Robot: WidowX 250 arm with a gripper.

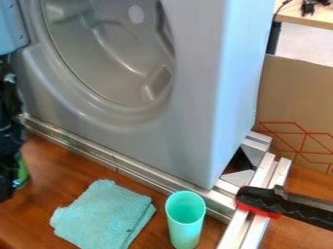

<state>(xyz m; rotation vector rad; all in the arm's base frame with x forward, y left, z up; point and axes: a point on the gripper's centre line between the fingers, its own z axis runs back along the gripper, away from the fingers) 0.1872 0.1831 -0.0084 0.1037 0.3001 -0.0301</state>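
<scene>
"Green thing (23, 174), where is it?"

"At the left edge, on the table (40, 199), partly hidden by the black gripper (7, 187)."

"Is the gripper spread, pressed together or pinching it?"

"I can't tell. It hangs low there, a dark shape cut off by the edge, and I can't make out whether the two touch."

"What's the table like?"

"Reddish-brown wood, with a soft shine. A turquoise cloth (102, 214) lies on it, flat and folded, a little rumpled at the rim. Just beside it, to the right, a pale green cup (185, 226) stands upright, mouth up."

"And behind those?"

"A big grey washer (192, 131), its round opening facing out, the hollow drum (107, 53) showing inside. A blue-grey panel (8, 29) sits by the opening at the upper left. Metal rails (139, 174) run along the foot of the washer, and more of them meet at its right corner."

"What's that on the right?"

"A black clamp (296, 206) with red parts, its end over the rails."

"And the room?"

"Behind the clamp, brown cardboard (296, 99) with red lines stands up. Past that there's a pale floor (302, 44) and a light wooden desk (312, 18) with black items on top."
</scene>
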